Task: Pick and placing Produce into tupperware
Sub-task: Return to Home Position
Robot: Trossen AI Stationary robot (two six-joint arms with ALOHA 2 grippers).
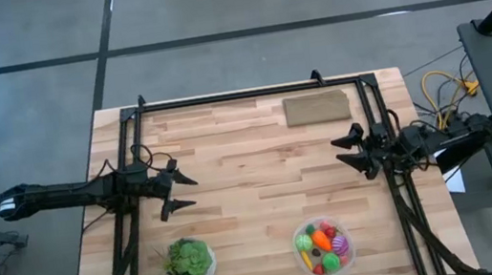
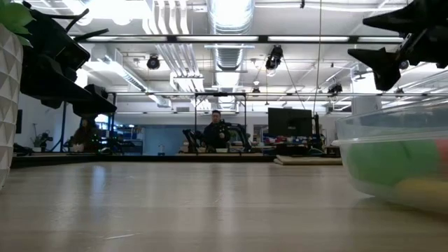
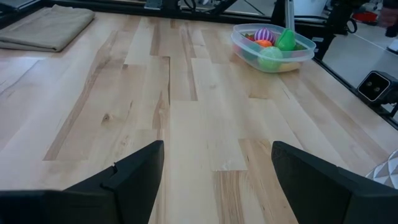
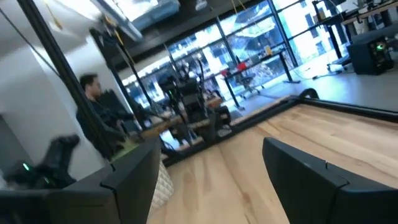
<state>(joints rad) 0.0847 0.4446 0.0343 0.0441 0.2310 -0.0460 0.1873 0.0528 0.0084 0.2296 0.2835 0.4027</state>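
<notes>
The clear round tupperware point(image 1: 323, 247) rests on its base near the table's near edge, right of centre, and holds the tiny toy produce point(image 1: 322, 243) in green, red, orange, yellow and magenta. It also shows in the left wrist view, tupperware point(image 3: 272, 48), and close up in the low view point(image 2: 395, 164). My left gripper point(image 1: 181, 192) is open above the table's left part, clear of everything. My right gripper point(image 1: 352, 150) is open near the right rail, far side of the tupperware.
A white pot with a leafy green plant stands near the near edge, left of the tupperware. A folded tan cloth point(image 1: 316, 107) lies at the far edge. Black frame rails point(image 1: 249, 92) run along the table's far, left and right sides. People show in the room beyond.
</notes>
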